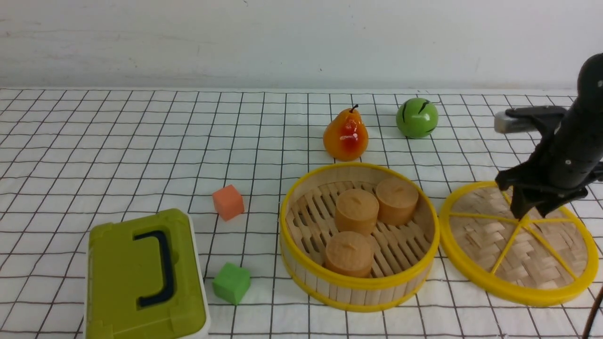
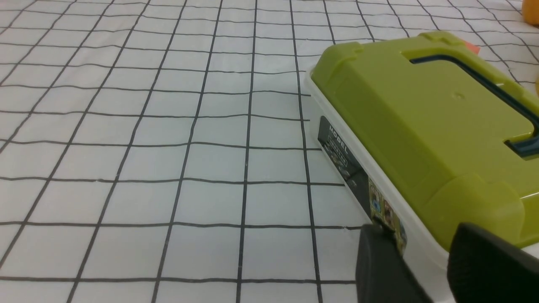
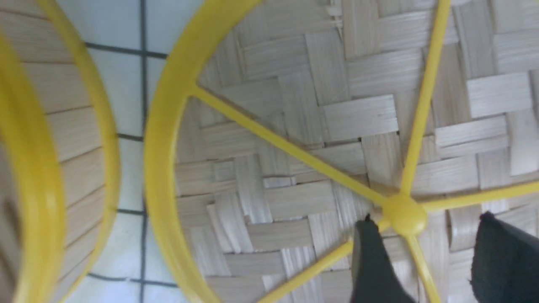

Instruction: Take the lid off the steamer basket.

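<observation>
The steamer basket (image 1: pixel 362 284) stands open at the table's centre right and holds three round tan buns (image 1: pixel 356 210). The lid (image 1: pixel 499 240) lies flat on the cloth just right of the basket, apart from it. My right gripper (image 1: pixel 530 214) hangs over the lid's central knob (image 3: pixel 405 214). In the right wrist view the gripper (image 3: pixel 425 221) is open, with a finger on each side of the knob. That view also shows the lid's weave (image 3: pixel 294 126) and the basket's rim (image 3: pixel 25 168). My left gripper (image 2: pixel 425 242) is open and empty beside the olive-green box, and is out of the front view.
An olive-green box with a dark handle (image 1: pixel 141 278) sits front left and also shows in the left wrist view (image 2: pixel 421 118). An orange cube (image 1: pixel 228 202) and a green cube (image 1: pixel 231 283) lie between it and the basket. A pear (image 1: pixel 346 135) and a toy watermelon (image 1: pixel 417 117) stand behind the basket.
</observation>
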### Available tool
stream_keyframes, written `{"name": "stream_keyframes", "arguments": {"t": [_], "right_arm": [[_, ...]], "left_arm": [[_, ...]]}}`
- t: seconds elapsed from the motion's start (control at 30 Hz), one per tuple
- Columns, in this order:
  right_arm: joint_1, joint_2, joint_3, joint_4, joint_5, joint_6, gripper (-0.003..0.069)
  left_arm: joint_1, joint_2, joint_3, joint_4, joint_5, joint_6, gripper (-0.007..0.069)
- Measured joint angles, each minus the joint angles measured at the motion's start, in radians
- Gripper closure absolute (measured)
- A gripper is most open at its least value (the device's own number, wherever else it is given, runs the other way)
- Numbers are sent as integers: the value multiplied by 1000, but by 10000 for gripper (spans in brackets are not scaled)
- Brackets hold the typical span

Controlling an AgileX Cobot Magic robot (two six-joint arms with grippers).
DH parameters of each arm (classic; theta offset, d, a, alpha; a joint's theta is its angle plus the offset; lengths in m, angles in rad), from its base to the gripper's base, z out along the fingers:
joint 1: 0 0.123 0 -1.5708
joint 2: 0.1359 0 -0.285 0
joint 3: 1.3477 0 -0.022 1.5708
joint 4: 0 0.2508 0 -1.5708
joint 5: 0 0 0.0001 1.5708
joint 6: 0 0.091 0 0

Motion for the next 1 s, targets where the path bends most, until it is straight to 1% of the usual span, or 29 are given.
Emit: {"name": "stream_keyframes", "arguments": {"t": [0.03, 0.1, 0.13, 0.17, 0.23, 0.27, 0.3, 0.33, 0.37, 0.4, 0.53, 0.77, 1.0], "right_arm": [[0, -8, 0, 4, 1, -3, 332], [0, -137, 0, 85, 7, -57, 366], [0, -147, 0, 91, 7, -62, 370], [0, -211, 0, 137, 12, -95, 399], [0, -265, 0, 178, 19, -122, 429], [0, -344, 0, 215, 34, -151, 480], [0, -352, 0, 218, 36, -153, 485], [0, -417, 0, 235, 60, -161, 533], [0, -449, 0, 240, 72, -165, 557], [0, -502, 0, 243, 95, -166, 599], [0, -631, 0, 243, 139, -170, 674], [0, -886, 0, 250, 179, -171, 681], [0, -1016, -1, 260, 224, -171, 678]], "left_arm": [[0, 0, 0, 0, 0, 0, 385], [0, 0, 0, 0, 0, 0, 385], [0, 0, 0, 0, 0, 0, 385], [0, 0, 0, 0, 0, 0, 385], [0, 0, 0, 0, 0, 0, 385], [0, 0, 0, 0, 0, 0, 385], [0, 0, 0, 0, 0, 0, 385], [0, 0, 0, 0, 0, 0, 385], [0, 0, 0, 0, 0, 0, 385], [0, 0, 0, 0, 0, 0, 385], [0, 0, 0, 0, 0, 0, 385], [0, 0, 0, 0, 0, 0, 385], [0, 0, 0, 0, 0, 0, 385]]}}
